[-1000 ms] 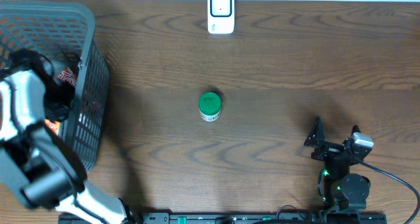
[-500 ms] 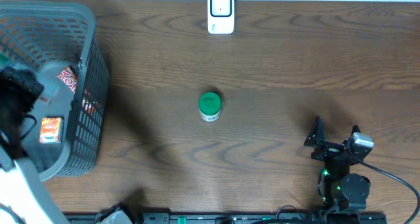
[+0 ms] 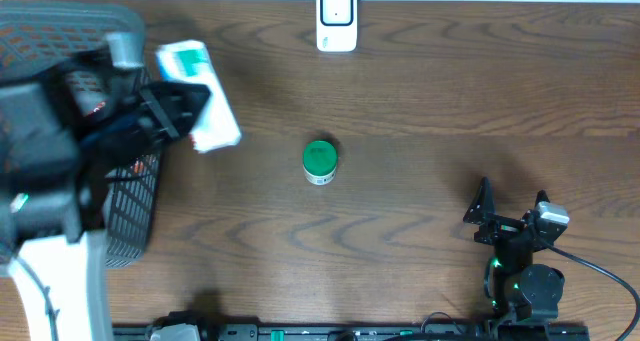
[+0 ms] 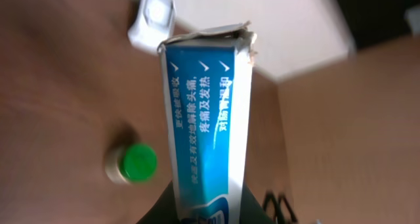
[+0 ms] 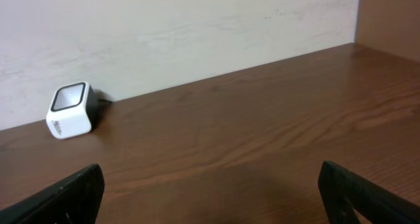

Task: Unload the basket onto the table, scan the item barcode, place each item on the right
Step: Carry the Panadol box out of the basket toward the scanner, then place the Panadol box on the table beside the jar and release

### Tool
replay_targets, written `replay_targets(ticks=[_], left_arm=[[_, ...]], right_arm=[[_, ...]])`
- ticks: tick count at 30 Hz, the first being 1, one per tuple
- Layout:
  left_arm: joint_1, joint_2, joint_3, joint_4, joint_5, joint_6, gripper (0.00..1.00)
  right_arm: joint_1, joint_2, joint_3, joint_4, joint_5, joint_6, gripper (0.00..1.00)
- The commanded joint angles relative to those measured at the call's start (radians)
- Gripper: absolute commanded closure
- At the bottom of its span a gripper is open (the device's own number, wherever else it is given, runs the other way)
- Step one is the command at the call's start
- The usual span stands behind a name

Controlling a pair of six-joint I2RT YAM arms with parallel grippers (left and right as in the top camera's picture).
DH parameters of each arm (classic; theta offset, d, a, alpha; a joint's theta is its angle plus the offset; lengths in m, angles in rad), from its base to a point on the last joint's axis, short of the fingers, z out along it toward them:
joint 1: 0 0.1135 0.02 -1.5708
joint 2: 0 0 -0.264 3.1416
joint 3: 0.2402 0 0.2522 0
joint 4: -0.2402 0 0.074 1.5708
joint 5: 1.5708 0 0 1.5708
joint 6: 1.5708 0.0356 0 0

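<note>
Now the left gripper (image 3: pixel 183 111) is up out of the basket (image 3: pixel 60 23), at ten o'clock over the table. It is clamped on one end of a blue-and-white box (image 3: pixel 203 99) it did not carry a second ago. The pick looks done; the box must still reach the scanner (image 3: pixel 337 19) at twelve o'clock, barcode side, unseen here, facing it. The right gripper (image 3: pixel 512 203) waits wide and empty at four o'clock.

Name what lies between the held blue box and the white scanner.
Overhead, only bare table separates box from scanner; the green-capped bottle sits aside.
</note>
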Motion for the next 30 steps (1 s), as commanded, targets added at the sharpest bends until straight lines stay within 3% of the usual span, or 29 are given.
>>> replay_targets(ticks=[1,10,17,24,30], left_arm=[[-0.164,0.137,-0.037,0.002,-0.034,0.018,0.87],[-0.304,0.488,-0.040,0.016,-0.078,0.102,0.87],[-0.305,0.729,-0.042,-0.023,-0.078,0.283,0.87],[-0.305,0.853,-0.042,-0.014,-0.078,0.395,0.88],[-0.305,0.900,-0.079,0.006,-0.078,0.593,0.87]], right_arm=[[0.004,0.000,-0.001,-0.004,0.005,-0.013,0.01],[0.004,0.000,-0.001,-0.004,0.005,-0.013,0.01],[0.004,0.000,-0.001,-0.004,0.004,-0.013,0.01],[0.004,0.000,-0.001,-0.004,0.004,-0.013,0.01],[0.004,0.000,-0.001,-0.004,0.005,-0.013,0.01]])
